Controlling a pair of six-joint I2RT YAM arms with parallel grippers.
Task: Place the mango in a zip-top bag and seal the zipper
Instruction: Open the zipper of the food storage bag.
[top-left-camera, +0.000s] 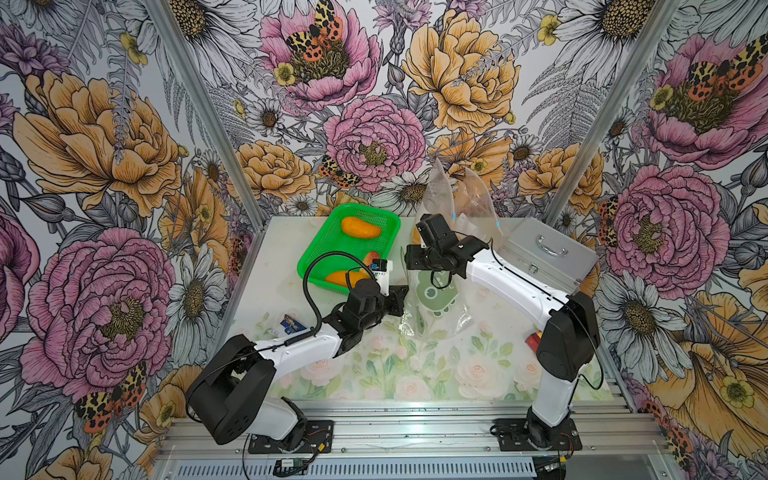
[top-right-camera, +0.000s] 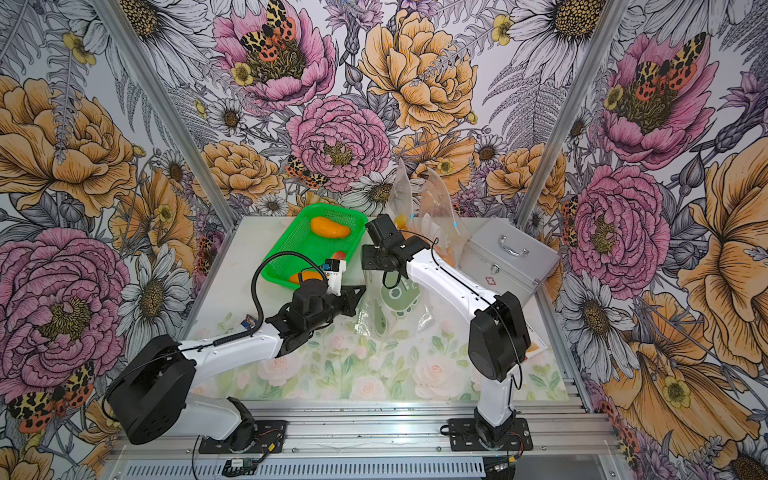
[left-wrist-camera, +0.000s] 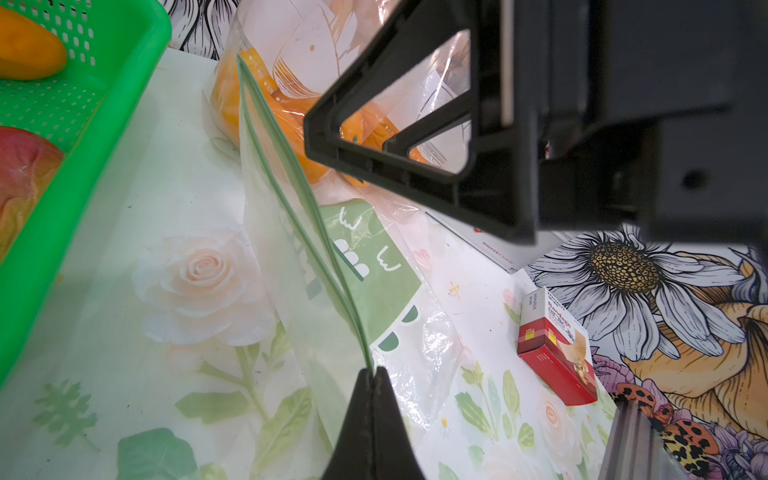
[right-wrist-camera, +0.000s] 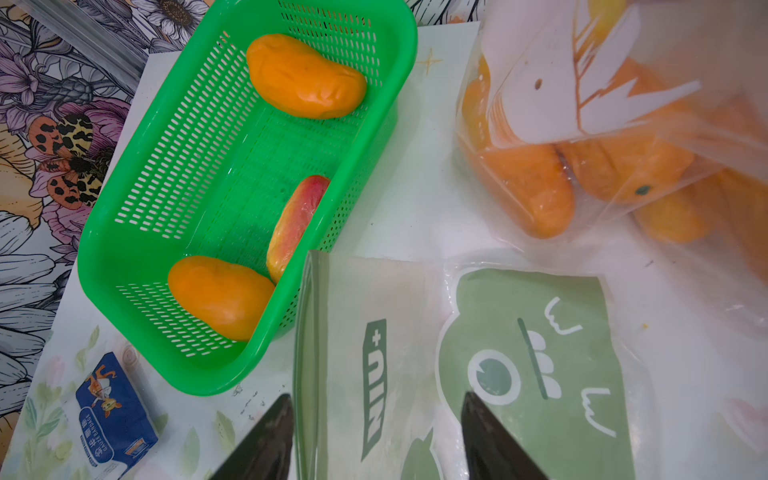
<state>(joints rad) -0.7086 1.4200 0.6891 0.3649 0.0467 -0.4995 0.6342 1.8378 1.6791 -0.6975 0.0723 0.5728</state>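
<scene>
Three mangoes lie in the green basket (right-wrist-camera: 174, 137), none bagged. One orange mango (right-wrist-camera: 305, 77) is at the far end. A second orange mango (right-wrist-camera: 220, 297) is at the near end. A red-and-yellow mango (right-wrist-camera: 297, 226) leans on the wall nearest the bag.

The zip-top bag (right-wrist-camera: 536, 332), clear with a green print, rests on the tabletop (top-left-camera: 415, 374) just beside the basket and holds no fruit. Its zipper (left-wrist-camera: 291, 199) shows two green tracks, parted at the far end and meeting at the near corner.

The left claw (left-wrist-camera: 372, 374) is clamped together on that near corner of the zipper. The right claw (right-wrist-camera: 377, 395) has its fingers apart over the bag's mouth end. One finger is on the basket side and the other over the green print. Contact cannot be confirmed.

Behind the bag, a filled bag (right-wrist-camera: 582, 166) of orange fruit leans beside a silver case (top-left-camera: 544, 253). A red box (left-wrist-camera: 557, 353) and a blue box (right-wrist-camera: 112, 415) lie on opposite sides of the tabletop.
</scene>
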